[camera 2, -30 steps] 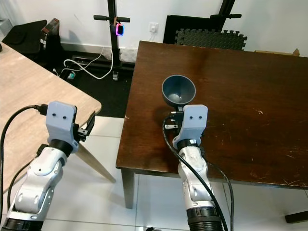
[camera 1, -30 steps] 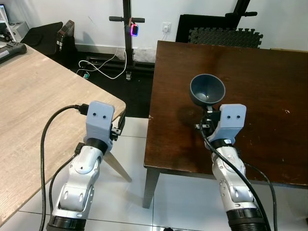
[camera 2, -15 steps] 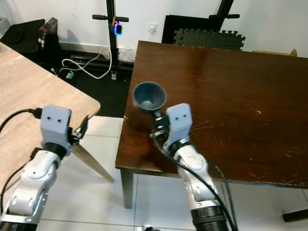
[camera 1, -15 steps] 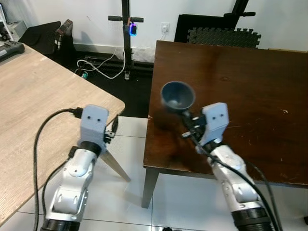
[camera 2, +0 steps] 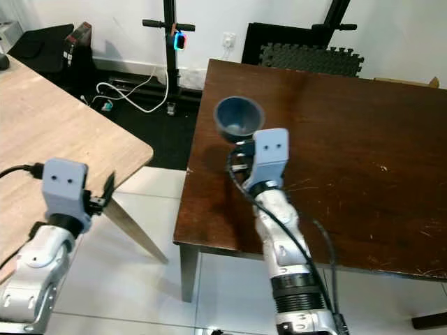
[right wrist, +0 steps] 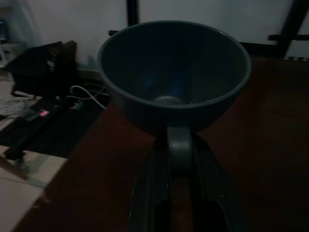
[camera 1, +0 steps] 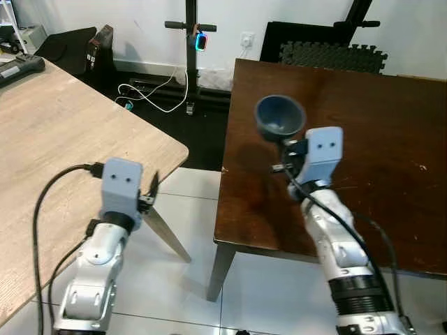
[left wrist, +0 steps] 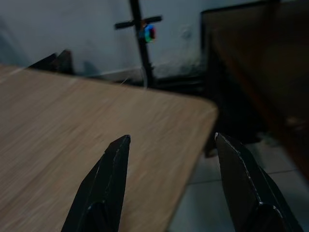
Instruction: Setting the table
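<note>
A grey-blue bowl (camera 1: 279,116) hangs a little above the dark brown table (camera 1: 391,139), near its left edge. My right gripper (right wrist: 178,145) is shut on the handle at the bowl's near side; in the right wrist view the bowl (right wrist: 174,72) is upright and holds nothing. My left gripper (left wrist: 171,137) is open with nothing between its fingers. It hovers over the tiled gap beside the corner of the light wooden table (camera 1: 56,139), and in the eye views its fingers (camera 1: 150,192) point forward.
A black stand with a glowing light (camera 1: 200,40) and white cables (camera 1: 150,94) lie on the dark floor beyond the tables. Black foam mats (camera 1: 328,52) lean on the wall. White floor tiles (camera 1: 188,209) separate the two tables. A dark object (camera 1: 21,66) rests on the wooden table's far left.
The right gripper swung the bowl left towards the table edge, then back right and farther over the table. The left arm sank lower and drifted left.
</note>
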You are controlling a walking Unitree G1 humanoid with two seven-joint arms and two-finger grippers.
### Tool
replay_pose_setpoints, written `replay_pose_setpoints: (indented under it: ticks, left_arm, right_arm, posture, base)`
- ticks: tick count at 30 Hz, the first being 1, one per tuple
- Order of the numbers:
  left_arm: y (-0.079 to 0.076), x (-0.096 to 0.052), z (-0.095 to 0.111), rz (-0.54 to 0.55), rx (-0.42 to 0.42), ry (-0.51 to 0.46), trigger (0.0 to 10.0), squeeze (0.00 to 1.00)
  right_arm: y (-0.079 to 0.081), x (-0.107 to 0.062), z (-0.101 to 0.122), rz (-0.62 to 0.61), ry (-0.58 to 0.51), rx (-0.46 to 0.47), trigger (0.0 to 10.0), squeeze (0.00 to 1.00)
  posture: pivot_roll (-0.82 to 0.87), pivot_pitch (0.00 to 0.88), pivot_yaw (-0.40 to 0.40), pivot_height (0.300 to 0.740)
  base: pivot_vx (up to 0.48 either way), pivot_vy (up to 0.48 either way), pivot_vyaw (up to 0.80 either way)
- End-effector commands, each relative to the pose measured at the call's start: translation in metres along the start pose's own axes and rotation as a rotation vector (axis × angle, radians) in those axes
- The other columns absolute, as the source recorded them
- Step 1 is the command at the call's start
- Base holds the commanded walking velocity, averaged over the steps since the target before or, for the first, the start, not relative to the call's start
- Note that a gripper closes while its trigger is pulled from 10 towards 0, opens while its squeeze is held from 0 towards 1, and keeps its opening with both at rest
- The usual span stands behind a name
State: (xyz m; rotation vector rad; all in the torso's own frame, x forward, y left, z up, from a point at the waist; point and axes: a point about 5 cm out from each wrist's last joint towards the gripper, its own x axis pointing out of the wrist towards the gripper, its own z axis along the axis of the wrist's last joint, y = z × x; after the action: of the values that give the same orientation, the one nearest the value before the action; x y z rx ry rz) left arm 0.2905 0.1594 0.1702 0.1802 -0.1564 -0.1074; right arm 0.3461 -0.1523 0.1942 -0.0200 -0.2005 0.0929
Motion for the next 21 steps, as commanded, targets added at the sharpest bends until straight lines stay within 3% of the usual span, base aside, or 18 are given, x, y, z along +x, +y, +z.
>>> replay_pose_setpoints:
  ticks: [1,15,21]
  left_arm:
    - [-0.002,-0.002,-0.003,-0.01,-0.012,0.014,10.0,0.0]
    - [-0.003,0.008,-0.001,-0.025,-0.003,0.004,10.0,0.0]
    - [-0.005,0.009,0.0,-0.03,-0.005,-0.001,10.0,0.0]
  right_arm:
    - [-0.005,-0.001,-0.004,-0.025,0.009,-0.025,10.0,0.0]
    - [-0.011,-0.008,-0.011,-0.062,0.021,-0.055,10.0,0.0]
    - [-0.006,-0.009,-0.006,0.017,-0.002,-0.045,10.0,0.0]
  posture:
    - [0.07,0.106,0.033,0.74]
    - [0.11,0.075,0.042,0.74]
    - [0.11,0.072,0.051,0.74]
  base:
    - [0.0,0.0,0.0]
    - [0.0,0.0,0.0]
    - [0.0,0.0,0.0]
